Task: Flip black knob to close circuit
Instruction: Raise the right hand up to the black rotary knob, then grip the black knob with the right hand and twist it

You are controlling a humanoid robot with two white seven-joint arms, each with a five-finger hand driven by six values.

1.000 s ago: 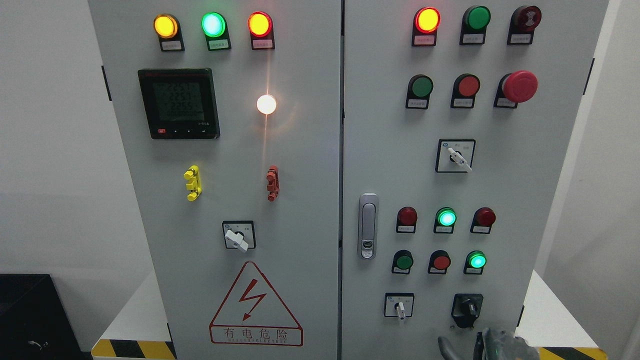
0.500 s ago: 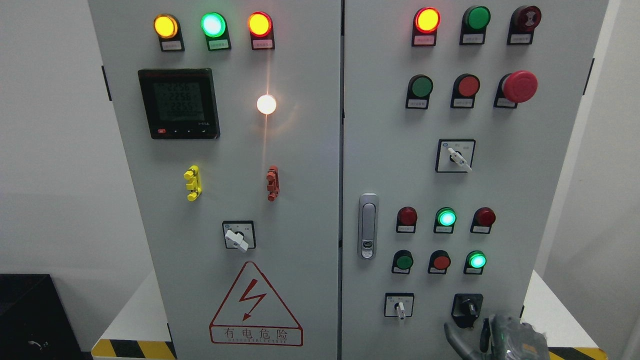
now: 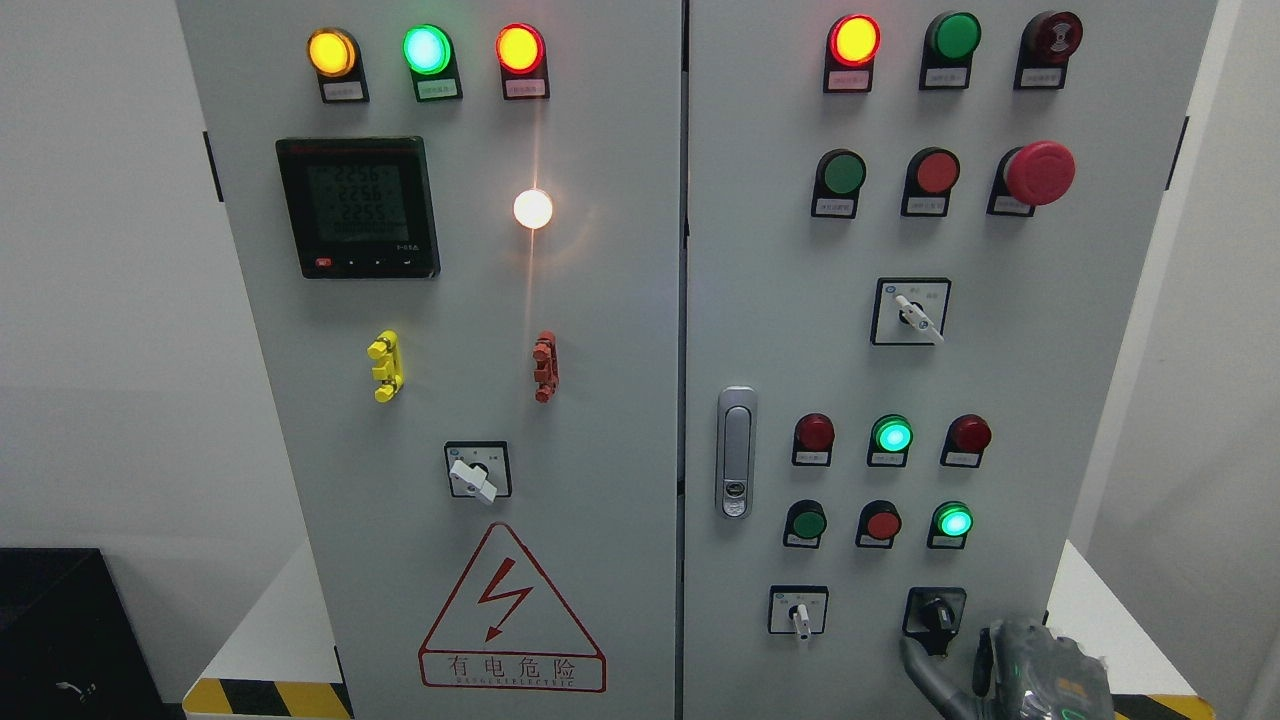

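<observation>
The black knob (image 3: 935,614) sits on a black square plate at the lower right of the grey cabinet's right door (image 3: 780,330), its handle tilted up to the left. My right hand (image 3: 948,662) comes up from the bottom edge just below and right of the knob. Its dark fingers (image 3: 918,668) are spread and hold nothing; the leftmost one reaches the lower edge of the knob's plate. The palm and wrist are cut off by the frame. The left arm is out of sight.
A white selector switch (image 3: 800,614) is mounted left of the knob. Above it are rows of red and green buttons and lamps (image 3: 892,436), and a door latch (image 3: 736,452) at the door's left edge. The left door carries a meter (image 3: 357,206) and another selector (image 3: 476,472).
My right hand has risen from the bottom edge and shifted slightly right, bringing its fingers up to the underside of the black knob's plate. The knob has not turned.
</observation>
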